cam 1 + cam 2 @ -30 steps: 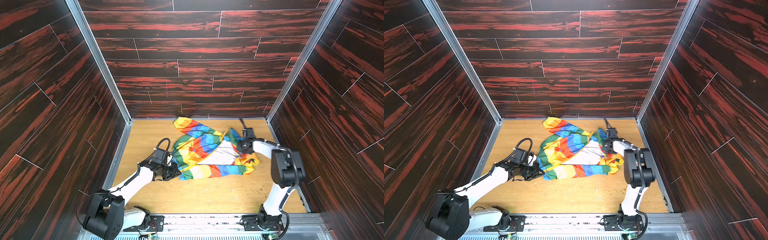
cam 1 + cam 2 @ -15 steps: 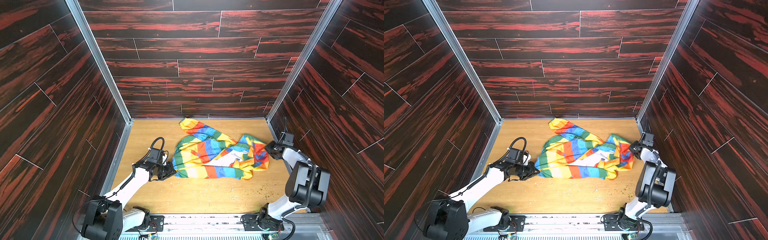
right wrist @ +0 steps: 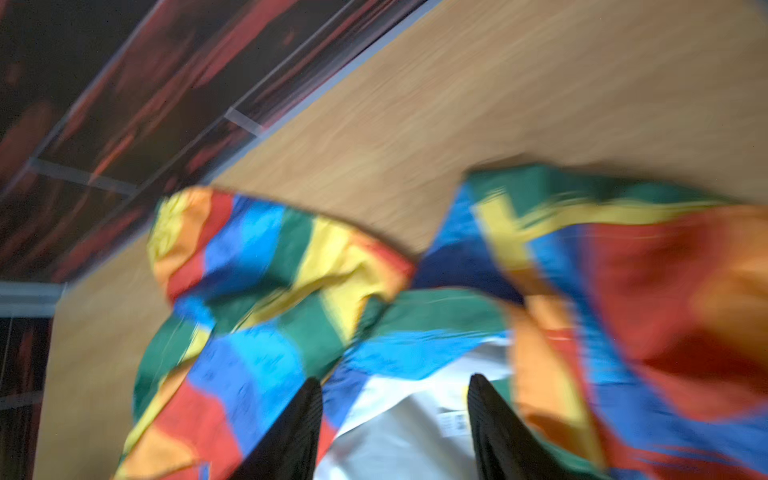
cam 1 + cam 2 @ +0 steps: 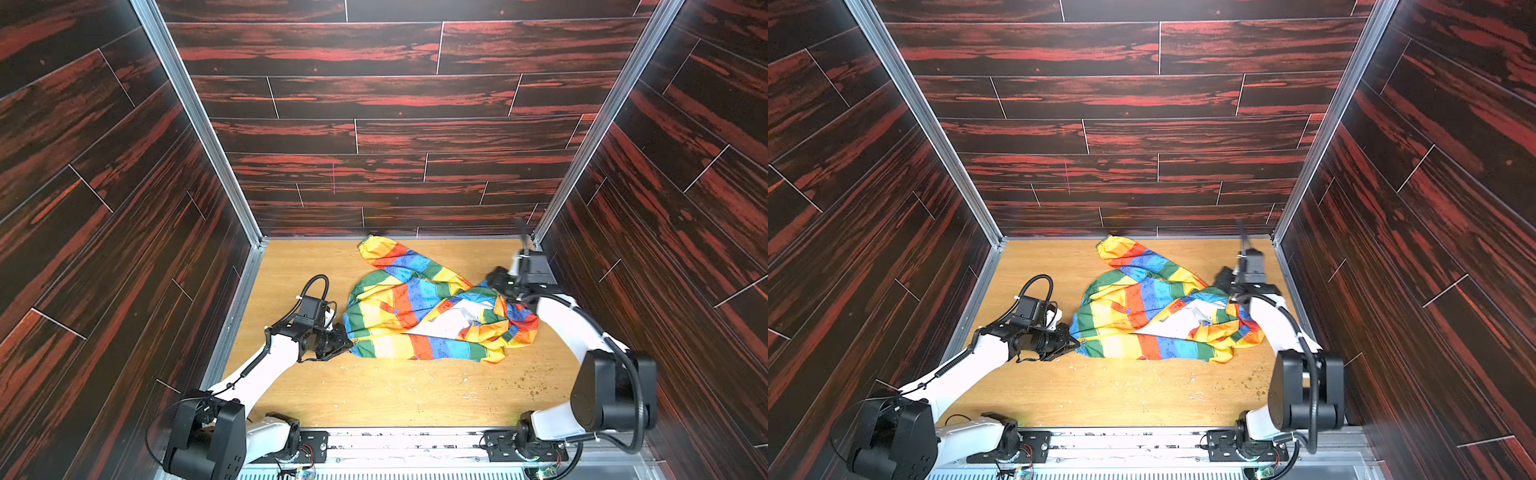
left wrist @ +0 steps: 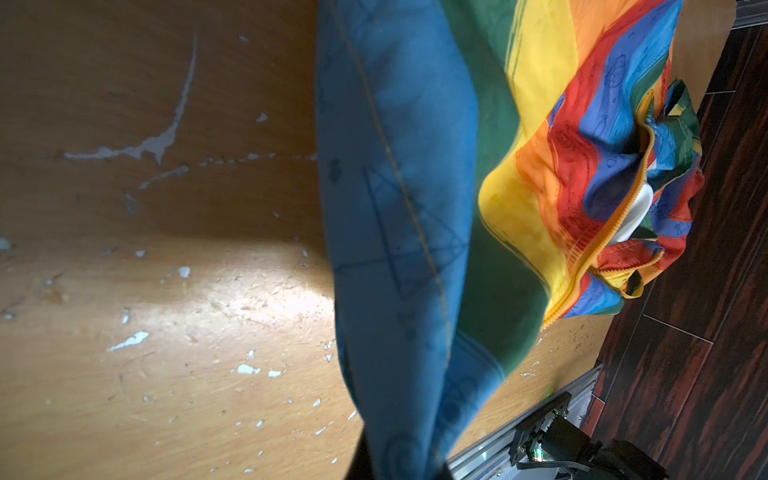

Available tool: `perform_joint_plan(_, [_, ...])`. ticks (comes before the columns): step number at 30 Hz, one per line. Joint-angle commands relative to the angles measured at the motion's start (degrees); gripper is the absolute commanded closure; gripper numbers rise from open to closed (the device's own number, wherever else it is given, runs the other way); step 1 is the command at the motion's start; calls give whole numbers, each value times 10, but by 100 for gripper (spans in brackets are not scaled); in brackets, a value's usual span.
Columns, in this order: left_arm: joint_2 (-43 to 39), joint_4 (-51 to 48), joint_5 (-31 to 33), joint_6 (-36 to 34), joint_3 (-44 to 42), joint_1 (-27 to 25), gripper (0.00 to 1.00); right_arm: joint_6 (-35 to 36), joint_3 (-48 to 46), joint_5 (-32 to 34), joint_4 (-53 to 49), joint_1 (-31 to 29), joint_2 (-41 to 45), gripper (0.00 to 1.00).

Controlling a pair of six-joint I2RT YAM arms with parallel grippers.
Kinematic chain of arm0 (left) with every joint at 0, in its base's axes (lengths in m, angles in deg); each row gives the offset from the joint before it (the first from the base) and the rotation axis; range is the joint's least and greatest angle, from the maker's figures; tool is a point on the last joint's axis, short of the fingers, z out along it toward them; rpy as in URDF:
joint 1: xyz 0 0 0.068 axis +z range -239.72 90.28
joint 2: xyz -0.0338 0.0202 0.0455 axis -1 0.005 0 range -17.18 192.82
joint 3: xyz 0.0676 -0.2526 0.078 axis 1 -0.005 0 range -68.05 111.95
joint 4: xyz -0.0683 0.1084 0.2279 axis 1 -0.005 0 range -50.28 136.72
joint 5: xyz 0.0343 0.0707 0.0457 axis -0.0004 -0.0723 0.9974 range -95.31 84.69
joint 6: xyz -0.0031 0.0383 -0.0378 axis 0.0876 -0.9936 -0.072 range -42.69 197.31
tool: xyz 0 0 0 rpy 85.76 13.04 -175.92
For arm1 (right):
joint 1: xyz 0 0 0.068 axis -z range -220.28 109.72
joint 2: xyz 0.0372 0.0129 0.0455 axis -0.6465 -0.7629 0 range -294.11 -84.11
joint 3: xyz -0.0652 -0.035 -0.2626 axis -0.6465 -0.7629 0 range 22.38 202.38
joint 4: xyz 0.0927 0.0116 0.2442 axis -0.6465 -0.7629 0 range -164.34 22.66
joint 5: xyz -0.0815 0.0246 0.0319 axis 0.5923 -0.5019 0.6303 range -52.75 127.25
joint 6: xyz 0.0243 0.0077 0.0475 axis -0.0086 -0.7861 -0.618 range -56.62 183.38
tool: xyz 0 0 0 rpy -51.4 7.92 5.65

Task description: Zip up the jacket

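The rainbow-striped jacket (image 4: 415, 316) (image 4: 1142, 316) lies crumpled on the wooden floor, one sleeve pointing to the back wall, and white lining (image 4: 451, 322) shows at its open front. My left gripper (image 4: 347, 343) (image 4: 1077, 344) is shut on the jacket's near-left corner. In the left wrist view the blue edging (image 5: 395, 208) runs down into the left gripper (image 5: 405, 465), and the yellow zipper (image 5: 640, 183) lies open farther off. My right gripper (image 4: 496, 278) (image 4: 1223, 276) hangs open at the jacket's far right edge. Its fingers (image 3: 299, 419) straddle white lining and hold nothing.
Dark red wood-pattern walls close in the left, back and right. My right arm stands close to the right wall (image 4: 582, 257). The floor (image 4: 374, 395) in front of the jacket is scratched, with crumbs (image 4: 532, 390) at the right. A metal rail (image 4: 395, 440) runs along the front.
My right gripper dragged the jacket's right side toward the right wall, opened and let go, then came back a little to the left. The left gripper kept its hold.
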Motion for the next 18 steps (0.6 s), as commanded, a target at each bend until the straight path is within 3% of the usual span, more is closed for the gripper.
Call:
perform_joint_plan(1, [-6, -1, -3, -5, 5, 3, 100, 19, -23, 9, -51, -33, -21, 42])
perform_joint_plan(8, [0, 9, -11, -3, 0, 3, 100, 10, -119, 8, -58, -77, 45, 42])
perform_joint_plan(13, [3, 19, -17, 0, -4, 3, 100, 6, -139, 40, -64, -86, 46, 45])
perform_joint_plan(18, [-2, 19, -19, 0, -5, 3, 100, -2, -148, 54, -58, -93, 39, 57])
